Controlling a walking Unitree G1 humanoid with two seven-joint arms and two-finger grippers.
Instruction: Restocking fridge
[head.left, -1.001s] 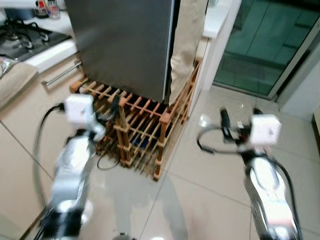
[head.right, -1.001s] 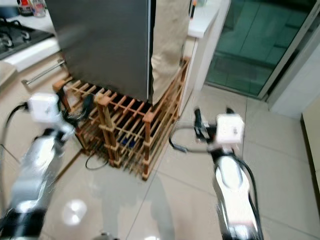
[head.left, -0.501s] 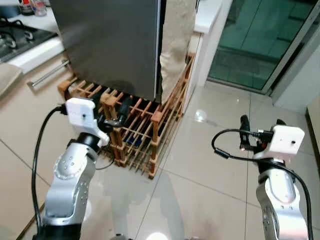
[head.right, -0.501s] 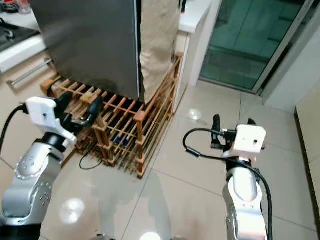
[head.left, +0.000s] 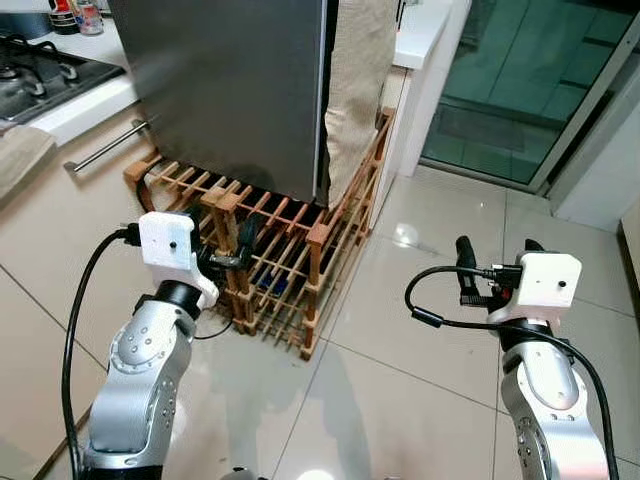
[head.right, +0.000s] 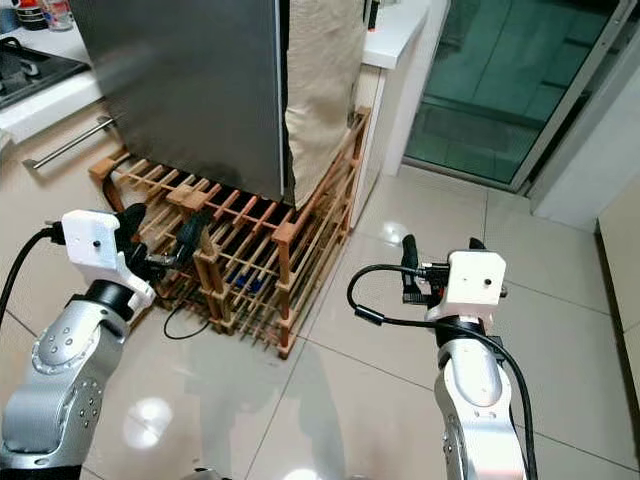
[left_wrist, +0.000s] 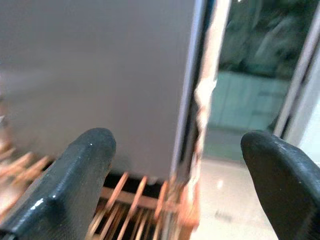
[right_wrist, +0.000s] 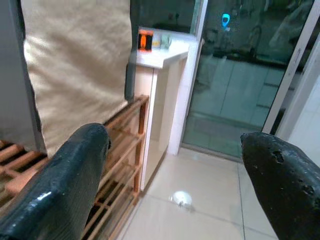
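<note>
fridge (head.left: 240, 90): tall flat grey metal slab, door closed, standing on the rack ahead; nothing to restock is in hand
wooden rack (head.left: 285, 265): open slatted lattice; a swinging arm could snag it
beige cloth (head.left: 355, 90): limp, coarse, draped beside the door
left gripper (head.left: 232, 238): fingers spread, empty, nearly at the rack
right gripper (head.left: 497, 270): spread, empty, above glossy tiles
</note>
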